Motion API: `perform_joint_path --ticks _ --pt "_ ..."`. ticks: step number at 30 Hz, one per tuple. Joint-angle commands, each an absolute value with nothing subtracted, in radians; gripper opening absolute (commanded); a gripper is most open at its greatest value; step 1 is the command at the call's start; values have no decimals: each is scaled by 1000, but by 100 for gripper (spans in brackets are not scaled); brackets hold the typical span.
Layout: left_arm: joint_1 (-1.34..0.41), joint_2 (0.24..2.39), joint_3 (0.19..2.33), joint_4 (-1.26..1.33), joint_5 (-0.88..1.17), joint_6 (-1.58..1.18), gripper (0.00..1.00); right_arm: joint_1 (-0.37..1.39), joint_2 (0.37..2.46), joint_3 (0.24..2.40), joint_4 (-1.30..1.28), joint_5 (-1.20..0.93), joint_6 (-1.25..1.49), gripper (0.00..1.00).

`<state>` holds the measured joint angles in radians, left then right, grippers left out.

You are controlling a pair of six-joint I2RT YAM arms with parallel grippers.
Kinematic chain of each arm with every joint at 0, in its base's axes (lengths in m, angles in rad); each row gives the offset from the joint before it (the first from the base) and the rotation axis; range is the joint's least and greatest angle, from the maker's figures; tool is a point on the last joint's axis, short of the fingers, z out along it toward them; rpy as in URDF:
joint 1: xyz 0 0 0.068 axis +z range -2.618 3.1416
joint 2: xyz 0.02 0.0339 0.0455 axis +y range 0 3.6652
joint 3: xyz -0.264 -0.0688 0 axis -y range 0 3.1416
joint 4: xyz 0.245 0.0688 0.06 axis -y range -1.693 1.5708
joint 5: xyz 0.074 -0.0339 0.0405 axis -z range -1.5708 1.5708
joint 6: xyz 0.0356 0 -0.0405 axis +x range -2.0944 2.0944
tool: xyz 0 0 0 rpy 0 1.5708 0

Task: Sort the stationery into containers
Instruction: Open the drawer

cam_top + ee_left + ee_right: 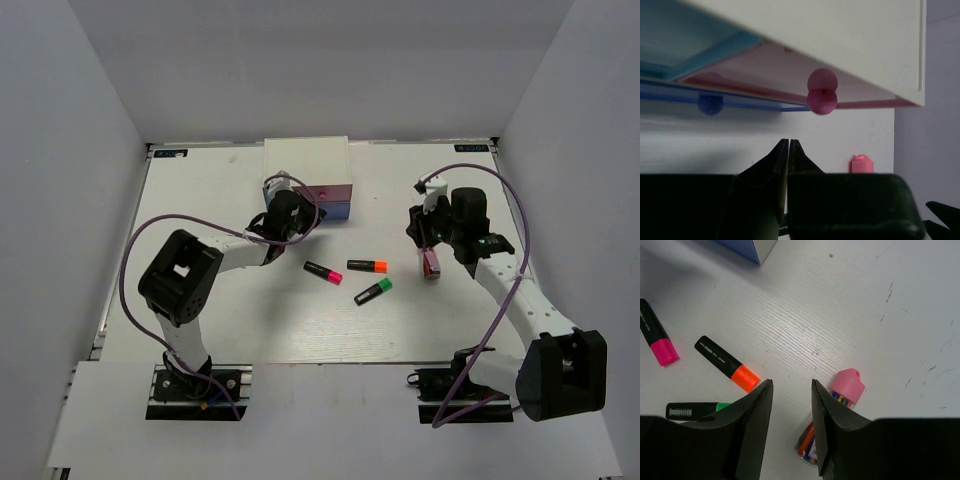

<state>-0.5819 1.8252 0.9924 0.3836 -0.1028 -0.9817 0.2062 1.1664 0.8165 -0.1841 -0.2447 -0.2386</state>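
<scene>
The white chest [305, 165] stands at the back, with its pink drawer [335, 192] above the dark blue drawer [337, 210]. My left gripper [284, 214] is shut and empty at the chest's front. In the left wrist view the left gripper [788, 143] is just short of the pink knob [822, 100], with the light blue drawer [685, 45] to its left. Pink-capped [323, 272], orange-capped [368, 265] and green-capped [373, 291] highlighters lie mid-table. My right gripper [790, 390] is open over the pinkish-red block. The pinkish-red block [846, 386], a pink-capped clear case, lies beside its right finger. The lilac block is hidden.
A blue knob [710, 104] sits on the dark blue drawer. In the right wrist view the highlighters lie to the left: pink cap [657, 337], orange cap [725, 362], green cap [695, 410]. Grey walls enclose the white table [200, 200].
</scene>
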Motion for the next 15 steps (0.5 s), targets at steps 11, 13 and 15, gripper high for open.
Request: perform_joint_path --ticks 11,13,15 --pt "-609 1724 1035 371 -187 -937 52 199 1143 813 -176 -261 -227 46" --pt "-609 1735 1055 344 -218 -937 57 196 1137 813 -179 -259 -227 46" --pt "-609 1746 1077 330 -227 -937 59 195 1134 811 -178 -252 -232 46"
